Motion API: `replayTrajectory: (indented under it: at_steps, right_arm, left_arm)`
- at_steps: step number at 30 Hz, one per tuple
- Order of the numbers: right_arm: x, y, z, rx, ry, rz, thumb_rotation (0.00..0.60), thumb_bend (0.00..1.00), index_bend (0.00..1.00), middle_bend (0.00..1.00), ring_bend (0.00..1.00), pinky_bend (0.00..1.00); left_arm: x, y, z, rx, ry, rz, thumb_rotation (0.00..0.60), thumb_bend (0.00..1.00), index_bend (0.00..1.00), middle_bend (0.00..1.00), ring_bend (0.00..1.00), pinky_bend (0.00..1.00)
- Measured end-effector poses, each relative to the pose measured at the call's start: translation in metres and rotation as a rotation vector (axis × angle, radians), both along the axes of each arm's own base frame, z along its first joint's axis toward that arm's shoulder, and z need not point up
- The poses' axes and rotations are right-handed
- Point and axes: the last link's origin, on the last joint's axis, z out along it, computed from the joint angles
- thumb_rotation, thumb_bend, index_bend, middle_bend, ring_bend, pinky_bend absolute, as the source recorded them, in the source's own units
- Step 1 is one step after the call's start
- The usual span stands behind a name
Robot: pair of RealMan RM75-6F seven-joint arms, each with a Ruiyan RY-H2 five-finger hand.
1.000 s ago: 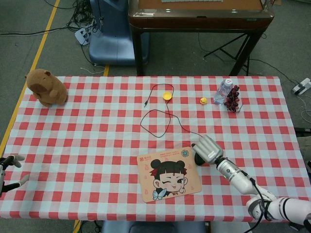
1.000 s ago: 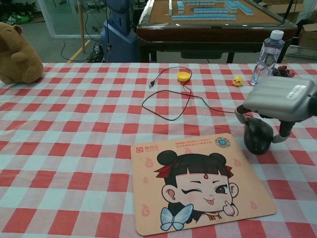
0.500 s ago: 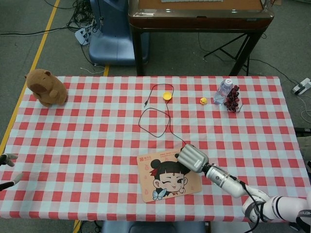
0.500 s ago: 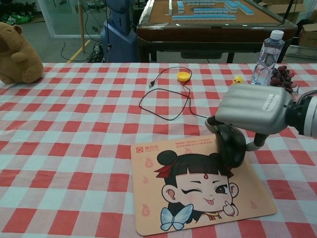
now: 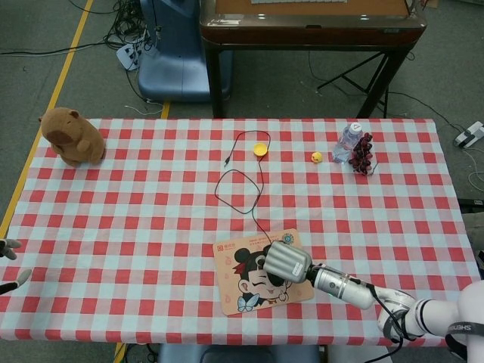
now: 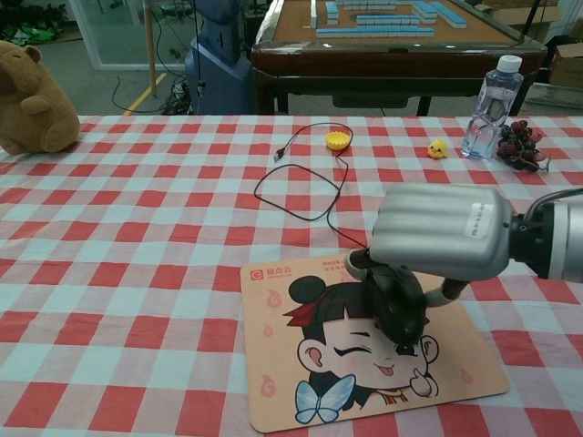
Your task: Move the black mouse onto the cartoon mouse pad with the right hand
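Note:
The black mouse (image 6: 396, 305) is over the middle of the cartoon mouse pad (image 6: 273, 364), across the drawn girl's face. My right hand (image 6: 442, 238) covers it from above and grips it, fingers curled down both sides. Whether the mouse touches the pad I cannot tell. In the head view my right hand (image 5: 287, 261) hides the mouse and sits over the pad (image 5: 231, 257). The mouse's black cable (image 6: 301, 187) loops back across the cloth. At the table's left edge my left hand (image 5: 9, 265) shows only spread fingertips, holding nothing.
A brown capybara plush (image 5: 72, 136) sits at the far left. A yellow cap (image 5: 260, 149), a small yellow duck (image 5: 317, 157), a water bottle (image 5: 348, 142) and dark grapes (image 5: 363, 153) stand along the far side. A mahjong table (image 6: 383, 36) stands behind.
My right hand has carried the mouse leftward and nearer, from the cloth right of the pad to over the pad's middle. The cable trailed along. The left hand slid further off the left edge.

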Motion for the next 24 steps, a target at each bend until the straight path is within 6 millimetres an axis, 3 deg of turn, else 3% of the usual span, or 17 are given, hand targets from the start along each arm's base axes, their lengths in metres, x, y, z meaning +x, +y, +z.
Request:
replayTrajectory:
  at_steps: [13,24]
  right_arm:
    - [0.0,0.001,-0.012,0.01,0.009,0.08,0.6,0.0,0.39,1.0,0.93,1.0]
    - [0.004,0.002,-0.019,0.027,-0.043,0.089,0.6,0.0,0.16,1.0,0.92,1.0]
  left_arm:
    - [0.0,0.0,0.001,0.001,-0.004,-0.001,0.6,0.18,0.49,0.52,0.44,0.6]
    - [0.0,-0.001,0.001,-0.001,-0.007,-0.003,0.6,0.18,0.49,0.52,0.44,0.6]
